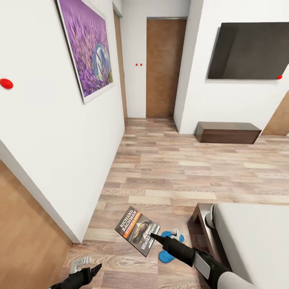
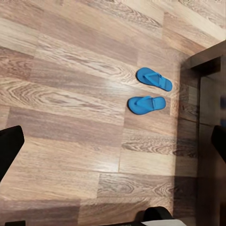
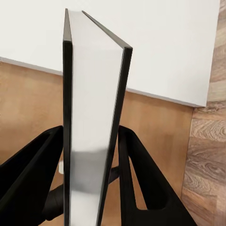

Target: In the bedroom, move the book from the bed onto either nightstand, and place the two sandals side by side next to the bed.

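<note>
Book: the book [image 1: 137, 230] is held in the air at lower centre of the head view, cover up, above the wood floor [image 1: 168, 168]; in the right wrist view its page edge [image 3: 92, 127] stands between the two black fingers.
Right claw: the right claw [image 1: 157, 237] is clamped on the book's near edge.
Left claw: the left claw [image 1: 94, 271] sits at the bottom left of the head view; its fingers stand wide apart at the edges of the left wrist view, holding nothing.
Sandals: the two sandals [image 2: 150, 92] lie near each other on the floor just beside the bed [image 1: 257, 237] corner, not quite parallel.
Step in hand: carrying the book to a nightstand, I judge.
Doing it well: keep the grip firm and the book level, since it is pinched by one edge only; turn the base slowly, and lower it flat onto the stand's top before opening.
</note>
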### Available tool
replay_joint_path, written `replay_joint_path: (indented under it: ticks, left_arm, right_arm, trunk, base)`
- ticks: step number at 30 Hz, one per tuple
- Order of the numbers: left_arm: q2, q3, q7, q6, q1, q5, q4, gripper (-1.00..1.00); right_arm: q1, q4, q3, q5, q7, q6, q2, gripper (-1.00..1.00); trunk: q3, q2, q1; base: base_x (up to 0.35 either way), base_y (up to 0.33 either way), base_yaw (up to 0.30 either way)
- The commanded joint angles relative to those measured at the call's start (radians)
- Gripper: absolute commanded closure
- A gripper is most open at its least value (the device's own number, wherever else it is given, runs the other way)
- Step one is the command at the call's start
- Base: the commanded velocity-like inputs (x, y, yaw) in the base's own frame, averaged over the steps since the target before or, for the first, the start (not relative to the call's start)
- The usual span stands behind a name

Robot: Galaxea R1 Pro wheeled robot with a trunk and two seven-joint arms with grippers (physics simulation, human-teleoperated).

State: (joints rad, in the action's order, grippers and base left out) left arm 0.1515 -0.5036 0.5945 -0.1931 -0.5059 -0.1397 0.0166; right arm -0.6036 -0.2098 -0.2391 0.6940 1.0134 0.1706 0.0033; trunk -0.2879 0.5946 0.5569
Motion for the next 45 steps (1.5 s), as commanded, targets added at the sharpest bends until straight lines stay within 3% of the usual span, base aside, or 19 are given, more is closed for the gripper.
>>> replay_joint_path:
  ticks: [1, 11, 18, 24, 27, 45]
  left_arm:
    - [0.000, -0.007, 0.002, -0.006, -0.001, -0.011, -0.001, -1.00]
    - [0.000, -0.007, 0.002, -0.006, 0.000, -0.011, -0.002, -1.00]
    - [0.000, -0.007, 0.002, -0.006, 0.002, -0.011, -0.002, -1.00]
    - [0.000, -0.008, 0.000, -0.006, 0.005, -0.011, -0.001, -1.00]
    - [0.000, -0.008, -0.003, -0.006, 0.005, -0.011, -0.001, -1.00]
    - [0.001, -0.006, -0.004, -0.005, 0.019, -0.014, -0.001, -1.00]
  right_arm:
    - [-0.001, 0.001, -0.003, 0.010, 0.002, 0.010, 0.000, 1.00]
    - [0.001, 0.167, -0.003, 0.009, 0.001, 0.006, 0.002, 1.00]
    - [0.001, 0.178, -0.003, 0.007, 0.002, 0.006, 0.003, 1.00]
    - [0.001, 0.179, -0.003, -0.055, 0.002, 0.006, 0.001, 1.00]
    - [0.001, 0.179, -0.003, -0.066, 0.002, 0.006, 0.001, 1.00]
    - [0.005, 0.172, -0.002, -0.071, -0.002, 0.004, 0.001, 1.00]
  trunk:
    - [0.000, 0.001, 0.000]
    - [0.017, 0.001, 0.000]
    - [0.028, 0.001, 0.000]
    - [0.038, 0.001, 0.000]
    - [0.043, 0.001, 0.000]
    - [0.072, 0.001, 0.000]
  base:
    - [0.000, 0.000, 0.000]
    - [0.000, 0.000, 0.000]
    - [0.000, 0.000, 0.000]
    - [0.000, 0.000, 0.000]
    - [0.000, 0.000, 0.000]
    - [0.000, 0.000, 0.000]
